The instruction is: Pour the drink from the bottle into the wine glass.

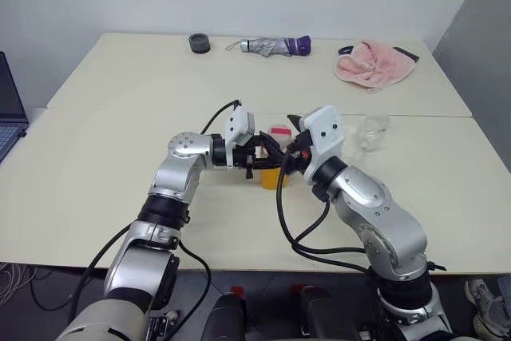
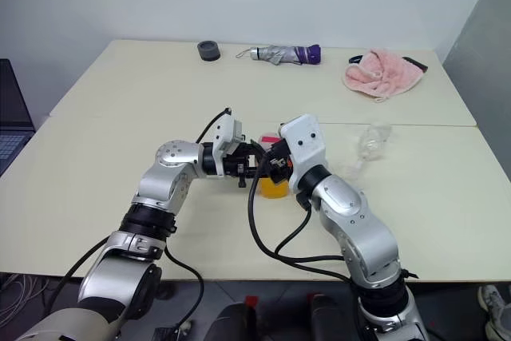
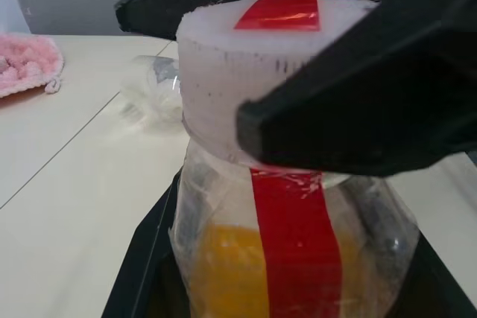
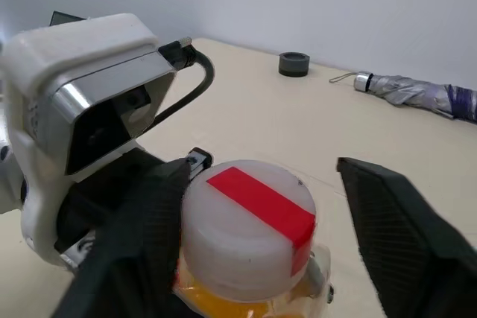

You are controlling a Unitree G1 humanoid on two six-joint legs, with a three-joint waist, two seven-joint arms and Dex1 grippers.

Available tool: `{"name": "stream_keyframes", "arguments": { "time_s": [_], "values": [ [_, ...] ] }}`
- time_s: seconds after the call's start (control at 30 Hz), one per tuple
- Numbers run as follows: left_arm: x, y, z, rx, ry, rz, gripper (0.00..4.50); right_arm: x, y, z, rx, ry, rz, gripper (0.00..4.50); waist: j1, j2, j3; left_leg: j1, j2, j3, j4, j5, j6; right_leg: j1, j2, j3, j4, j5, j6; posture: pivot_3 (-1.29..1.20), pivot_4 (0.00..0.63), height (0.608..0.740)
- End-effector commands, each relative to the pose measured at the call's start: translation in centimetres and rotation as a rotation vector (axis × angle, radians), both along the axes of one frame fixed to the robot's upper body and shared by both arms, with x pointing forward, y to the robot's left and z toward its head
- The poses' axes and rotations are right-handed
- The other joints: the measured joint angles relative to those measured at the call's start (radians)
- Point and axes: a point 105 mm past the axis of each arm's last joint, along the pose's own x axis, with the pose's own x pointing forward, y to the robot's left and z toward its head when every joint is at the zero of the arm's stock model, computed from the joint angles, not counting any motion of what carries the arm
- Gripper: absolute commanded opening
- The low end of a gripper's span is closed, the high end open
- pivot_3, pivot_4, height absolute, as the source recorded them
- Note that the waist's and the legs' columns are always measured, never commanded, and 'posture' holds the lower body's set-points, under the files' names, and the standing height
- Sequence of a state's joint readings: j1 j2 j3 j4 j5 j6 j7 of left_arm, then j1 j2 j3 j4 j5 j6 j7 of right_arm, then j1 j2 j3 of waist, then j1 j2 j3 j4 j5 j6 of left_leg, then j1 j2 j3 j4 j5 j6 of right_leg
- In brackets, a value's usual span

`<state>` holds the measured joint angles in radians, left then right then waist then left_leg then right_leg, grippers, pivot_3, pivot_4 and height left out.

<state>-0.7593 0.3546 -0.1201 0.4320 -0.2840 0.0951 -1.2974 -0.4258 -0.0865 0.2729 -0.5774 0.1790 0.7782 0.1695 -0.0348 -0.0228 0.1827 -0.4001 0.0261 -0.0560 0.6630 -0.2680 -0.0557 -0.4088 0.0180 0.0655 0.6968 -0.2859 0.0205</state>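
step: uncapping. Bottle (image 1: 275, 167) stands upright on the table (image 1: 120, 157), just in front of the robot, cap (image 4: 246, 225) on. Nothing poured yet, by my read.
left gripper (image 1: 257, 160): pinched on the bottle body from the robot's left, below the cap; holds it steady.
right gripper (image 4: 261, 236): fingers spread either side of the cap, one finger (image 4: 149, 221) touching or nearly touching it, the other well clear. Not clamped.
how to do it well: centre the cap between the right fingers before closing, bite on the ribbed side wall, then twist about the bottle's axis. Left should keep a firm squeeze low on the body so it doesn't spin, but thin plastic will flex, so too much force risks squirting once the cap is off.
bottle contents: orange drink (image 3: 231, 273), filling the lower part; clear above that. Red tape strip runs over the cap and down the side.
glass (image 1: 372, 132): on the table to the robot's right of the bottle, near but apart. Looks empty; can't tell for sure whether it's upright or tipped.
risk: pour path crosses the right arm, so clear it first.
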Motion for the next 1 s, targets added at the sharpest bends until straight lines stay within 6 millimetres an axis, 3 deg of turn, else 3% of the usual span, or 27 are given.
{"name": "stream_keyframes", "arguments": {
  "time_s": [0.03,0.2,0.33,0.47,0.57,0.73,0.93,1.0],
  "values": [
    [0.1,0.2,1.8,-0.01,-0.075,-0.005,1.8,-0.9,0.3,1.5,0.041,-0.056,0.029,1.95,0.0,0.0,0.0,0.0,0.0,0.0,0.0,0.0,0.0,0.0,0.0,0.0,0.0,0.0,0.0,0.0,0.15,0.74],
    [0.1,0.5,1.8,-0.005,-0.074,-0.003,1.79,-1.9,1.5,1.4,0.032,-0.073,0.208,1.88,0.0,0.0,0.0,0.0,0.0,0.0,0.0,0.0,0.0,0.0,0.0,0.0,0.0,0.0,0.0,0.0,0.15,0.74],
    [0.0,0.6,2.0,0.003,-0.072,-0.015,1.79,-1.6,1.0,0.9,-0.039,-0.076,0.47,1.88,-0.001,0.0,0.0,0.0,-0.001,0.0,0.0,0.0,0.0,0.0,0.0,0.0,0.0,0.0,0.0,0.0,0.15,0.74],
    [-0.3,0.7,2.0,0.028,-0.088,-0.048,1.79,-0.7,-0.4,-0.6,-0.268,-0.022,0.756,1.88,-0.004,0.0,0.0,0.001,-0.001,0.001,0.0,0.0,0.0,0.001,0.0,0.0,0.0,0.0,0.0,0.0,0.15,0.74],
    [-0.4,0.6,2.1,0.034,-0.098,-0.062,1.79,0.9,-1.0,0.4,-0.277,0.014,0.815,1.88,-0.007,0.0,0.0,0.001,0.0,0.0,0.0,0.0,0.001,0.001,0.0,-0.001,-0.001,0.0,0.0,0.0,0.15,0.74],
    [-0.5,0.5,2.3,0.034,-0.11,-0.058,1.77,1.5,-1.7,1.3,-0.252,0.033,0.843,1.88,-0.006,0.0,0.0,0.001,0.0,-0.001,0.0,0.0,0.001,0.001,-0.001,-0.002,-0.001,0.0,0.0,0.0,0.15,0.74],
    [-0.3,0.6,2.5,0.02,-0.111,-0.038,1.77,0.8,-2.8,3.2,-0.157,-0.057,0.714,3.96,-0.004,0.001,0.0,0.0,0.0,-0.001,0.0,0.0,0.0,0.001,-0.002,-0.001,0.0,0.0,0.0,0.0,0.15,0.74],
    [-0.3,0.6,2.6,0.017,-0.11,-0.035,1.77,0.2,-3.1,3.4,-0.146,-0.074,0.691,3.97,-0.003,0.001,0.0,0.0,0.0,-0.001,0.0,0.0,0.0,0.001,-0.002,-0.001,0.0,0.0,0.0,0.0,0.15,0.74]
  ]
}}
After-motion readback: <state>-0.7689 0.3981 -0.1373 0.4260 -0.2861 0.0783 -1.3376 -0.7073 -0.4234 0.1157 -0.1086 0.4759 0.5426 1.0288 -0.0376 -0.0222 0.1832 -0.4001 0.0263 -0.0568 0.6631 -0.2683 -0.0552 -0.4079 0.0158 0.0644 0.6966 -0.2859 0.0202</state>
